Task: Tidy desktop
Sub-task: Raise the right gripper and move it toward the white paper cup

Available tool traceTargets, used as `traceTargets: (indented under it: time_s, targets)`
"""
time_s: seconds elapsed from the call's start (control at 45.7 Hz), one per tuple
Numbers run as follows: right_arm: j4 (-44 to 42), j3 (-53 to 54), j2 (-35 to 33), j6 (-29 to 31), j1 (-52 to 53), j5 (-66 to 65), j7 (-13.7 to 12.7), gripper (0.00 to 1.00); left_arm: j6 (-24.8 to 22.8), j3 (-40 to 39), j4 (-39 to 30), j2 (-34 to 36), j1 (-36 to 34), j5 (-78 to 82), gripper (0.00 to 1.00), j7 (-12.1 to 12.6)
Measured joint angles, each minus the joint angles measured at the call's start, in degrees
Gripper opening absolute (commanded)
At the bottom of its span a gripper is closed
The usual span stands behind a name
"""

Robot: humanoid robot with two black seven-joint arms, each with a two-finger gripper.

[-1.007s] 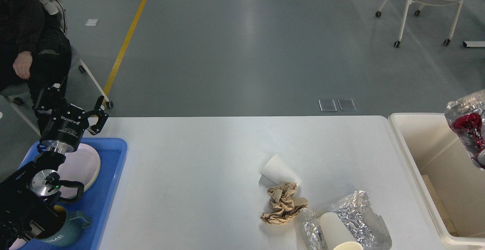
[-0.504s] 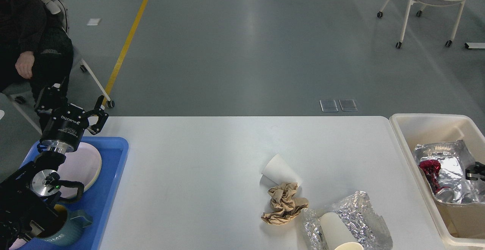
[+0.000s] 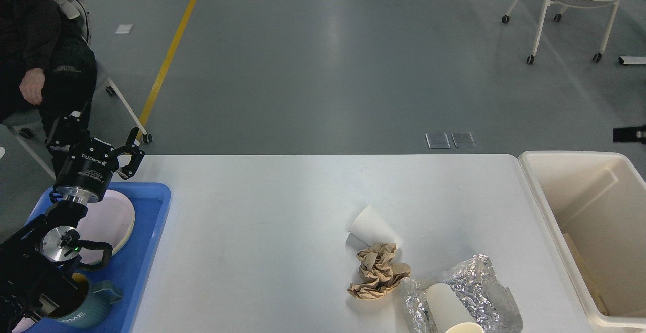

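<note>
Large smooth white rectangular surface (image 3: 262,232) with rounded corners spans most of the view, starting just right of the left jaws (image 3: 103,146) and running well away to the right.

Handling judgement: the surface itself is rigid and fixed, nothing to grasp; the litter on it is what gets lifted. All far right of and nearer than the left jaws: a white paper cup on its side (image 3: 372,228), touching a crumpled brown paper wad (image 3: 377,271), then a crinkled silver foil sheet (image 3: 462,292) with a cream paper cup lying on it (image 3: 446,309). All look light, soft, easily crushed; foil probably slippery. Take cups across the wall near the rim, wad across its bulk.

Left jaws: spread wide, holding nothing, touching nothing, hanging above the far end of the blue plastic tray (image 3: 149,242).

Right jaws: only a dark tip at the right edge (image 3: 628,134), beyond the cream-white rectangular bin (image 3: 542,191); cannot tell the opening
</note>
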Motion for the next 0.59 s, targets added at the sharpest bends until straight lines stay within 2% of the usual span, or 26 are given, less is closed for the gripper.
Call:
traceTargets:
  time_s: [0.088, 0.219, 0.328, 0.46, 0.591]
  targets:
    - [9.86, -0.01, 3.66, 3.89, 14.73, -4.39, 0.15, 1.00, 0.00, 0.00, 0.00, 0.00, 0.00, 0.00, 1.00, 0.00]
    - [24.77, 0.57, 10.00, 14.53, 32.94, -6.91, 0.58, 1.00, 0.00, 0.00, 0.00, 0.00, 0.00, 0.00, 1.00, 0.00]
    - [36.50, 5.38, 12.42, 22.31, 45.22, -8.62, 1.21, 1.00, 0.00, 0.00, 0.00, 0.00, 0.00, 0.00, 1.00, 0.00]
    - [44.26, 12.98, 12.85, 27.62, 51.96, -8.97, 0.61, 1.00, 0.00, 0.00, -0.01, 0.00, 0.00, 0.00, 1.00, 0.00]
    - [45.34, 17.40, 13.61, 26.60, 51.70, -8.49, -0.22, 1.00, 0.00, 0.00, -0.01, 0.00, 0.00, 0.00, 1.00, 0.00]
